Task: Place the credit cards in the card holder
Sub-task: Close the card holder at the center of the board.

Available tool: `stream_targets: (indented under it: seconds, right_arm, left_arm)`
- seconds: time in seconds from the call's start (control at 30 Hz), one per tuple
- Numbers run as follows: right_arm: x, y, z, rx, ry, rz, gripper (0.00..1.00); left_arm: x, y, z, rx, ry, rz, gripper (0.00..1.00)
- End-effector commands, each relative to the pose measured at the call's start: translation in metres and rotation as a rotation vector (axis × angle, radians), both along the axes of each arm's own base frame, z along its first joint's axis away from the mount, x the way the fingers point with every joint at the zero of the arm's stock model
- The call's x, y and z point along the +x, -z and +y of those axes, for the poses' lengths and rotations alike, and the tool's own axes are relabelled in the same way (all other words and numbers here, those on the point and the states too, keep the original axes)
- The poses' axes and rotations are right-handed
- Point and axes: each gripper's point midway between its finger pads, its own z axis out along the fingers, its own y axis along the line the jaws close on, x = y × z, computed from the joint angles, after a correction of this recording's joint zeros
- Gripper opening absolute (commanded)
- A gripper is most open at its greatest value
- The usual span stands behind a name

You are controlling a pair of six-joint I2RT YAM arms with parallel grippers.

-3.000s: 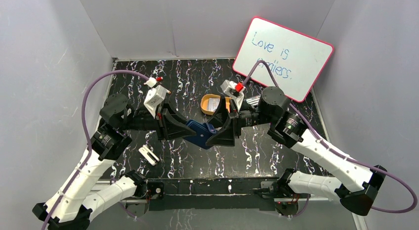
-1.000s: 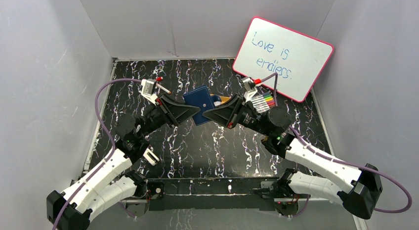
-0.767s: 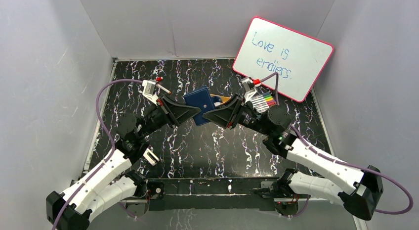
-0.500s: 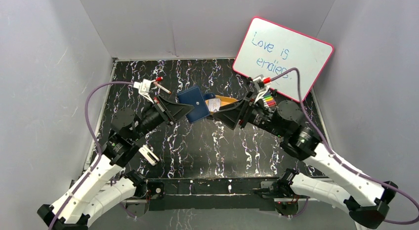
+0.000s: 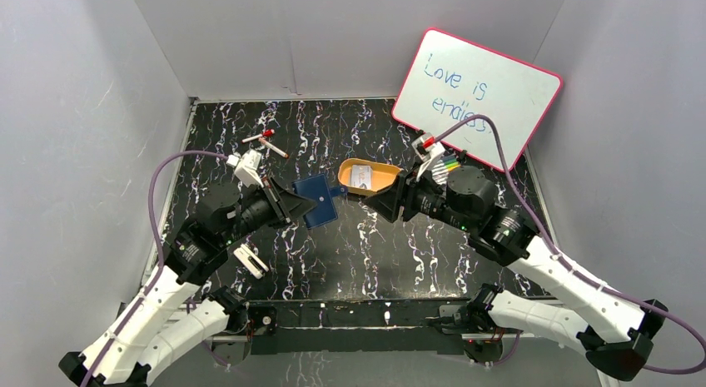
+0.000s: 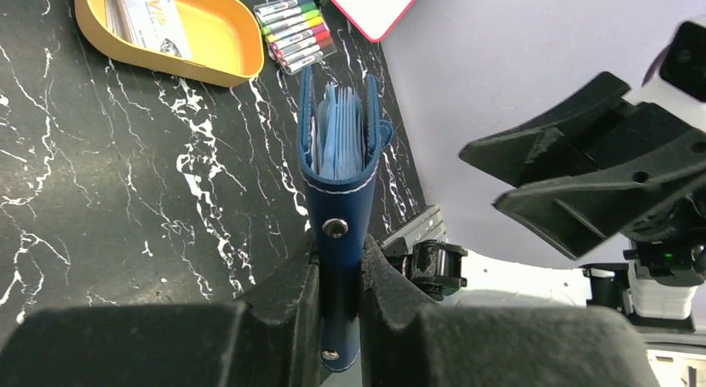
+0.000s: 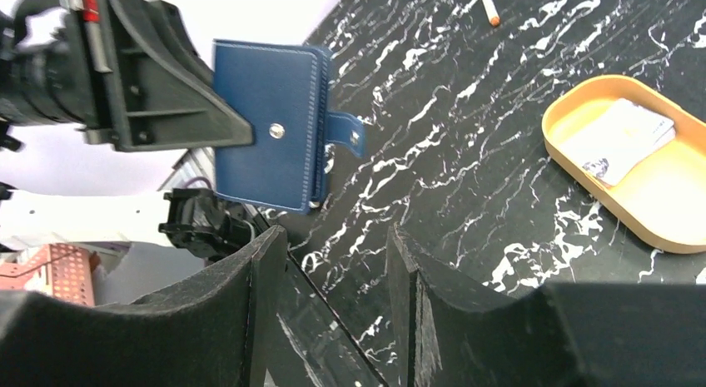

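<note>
My left gripper (image 5: 306, 205) (image 6: 340, 266) is shut on the spine edge of the navy card holder (image 5: 319, 197) (image 6: 340, 166) and holds it above the table. Its covers stand slightly apart, pale sleeves show inside, and the snap tab (image 7: 345, 131) hangs loose. My right gripper (image 5: 369, 201) (image 7: 337, 245) is open and empty, a little to the right of the card holder (image 7: 268, 125) and apart from it. The credit cards (image 5: 359, 177) (image 6: 148, 19) (image 7: 620, 136) lie stacked in the orange tray.
The orange oval tray (image 5: 385, 177) (image 6: 208, 29) (image 7: 666, 200) sits behind the grippers. A pack of coloured markers (image 5: 445, 164) (image 6: 295, 31) lies by the leaning whiteboard (image 5: 474, 91). Pens (image 5: 268, 139) lie at the back left, a small white part (image 5: 250, 260) at the near left.
The right gripper closed partway and drew back to the right. The left arm lowered the holder and carried it a little to the left.
</note>
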Motion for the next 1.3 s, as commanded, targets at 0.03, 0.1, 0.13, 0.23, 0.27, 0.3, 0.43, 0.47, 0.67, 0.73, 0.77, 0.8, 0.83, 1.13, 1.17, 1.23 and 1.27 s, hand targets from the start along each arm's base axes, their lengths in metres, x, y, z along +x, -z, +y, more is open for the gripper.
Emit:
stream_targets:
  seconds: [0.03, 0.1, 0.13, 0.23, 0.27, 0.3, 0.43, 0.47, 0.67, 0.73, 0.77, 0.8, 0.83, 1.13, 1.17, 1.23, 1.27]
  right_arm:
    - [0.009, 0.002, 0.007, -0.009, -0.007, -0.054, 0.55]
    - [0.01, 0.006, 0.013, -0.044, -0.031, -0.048, 0.54]
    - [0.011, 0.005, 0.016, -0.05, -0.04, -0.046, 0.53]
    - [0.009, -0.003, 0.028, -0.02, -0.09, -0.068, 0.52]
    - [0.008, -0.008, 0.031, -0.001, -0.106, -0.081, 0.52]
    - [0.007, -0.013, 0.034, 0.016, -0.126, -0.095, 0.52]
    - [0.006, -0.016, 0.042, 0.03, -0.155, -0.102, 0.52]
    - [0.006, -0.016, 0.043, 0.033, -0.164, -0.102, 0.51]
    - [0.008, -0.015, 0.046, 0.048, -0.158, -0.085, 0.42]
    - [0.01, -0.013, 0.046, 0.043, -0.151, -0.078, 0.42]
    - [0.011, -0.013, 0.046, 0.042, -0.143, -0.077, 0.42]
    - [0.012, -0.013, 0.045, 0.04, -0.137, -0.077, 0.42]
    - [0.013, -0.013, 0.044, 0.037, -0.129, -0.079, 0.42]
    - [0.013, -0.008, 0.045, 0.025, -0.134, -0.07, 0.38]
    - [0.013, -0.009, 0.046, 0.026, -0.136, -0.069, 0.36]
    - [0.012, -0.009, 0.047, 0.026, -0.143, -0.067, 0.34]
    - [0.012, -0.009, 0.047, 0.026, -0.145, -0.067, 0.33]
  left_arm:
    - [-0.009, -0.002, 0.004, 0.043, 0.054, -0.102, 0.0]
    - [-0.011, -0.003, 0.005, 0.057, 0.074, -0.164, 0.0]
    - [-0.012, -0.005, 0.005, 0.057, 0.086, -0.201, 0.0]
    - [-0.016, -0.014, 0.002, 0.036, 0.124, -0.292, 0.0]
    - [-0.016, -0.015, 0.001, 0.033, 0.136, -0.304, 0.0]
    - [-0.017, -0.016, -0.001, 0.03, 0.149, -0.311, 0.0]
    - [-0.02, -0.02, -0.008, 0.033, 0.196, -0.322, 0.0]
    - [-0.021, -0.02, -0.009, 0.034, 0.208, -0.324, 0.0]
    - [-0.024, -0.027, -0.006, 0.026, 0.206, -0.354, 0.0]
    - [-0.024, -0.028, -0.006, 0.024, 0.204, -0.355, 0.0]
    - [-0.025, -0.028, -0.006, 0.023, 0.205, -0.355, 0.0]
    - [-0.025, -0.029, -0.005, 0.02, 0.203, -0.356, 0.0]
    - [-0.026, -0.029, -0.005, 0.018, 0.202, -0.355, 0.0]
    - [-0.029, -0.034, -0.004, 0.004, 0.204, -0.365, 0.0]
    - [-0.029, -0.034, -0.003, 0.004, 0.202, -0.366, 0.0]
    - [-0.029, -0.035, -0.003, 0.002, 0.199, -0.369, 0.0]
    - [-0.029, -0.035, -0.003, 0.001, 0.198, -0.367, 0.0]
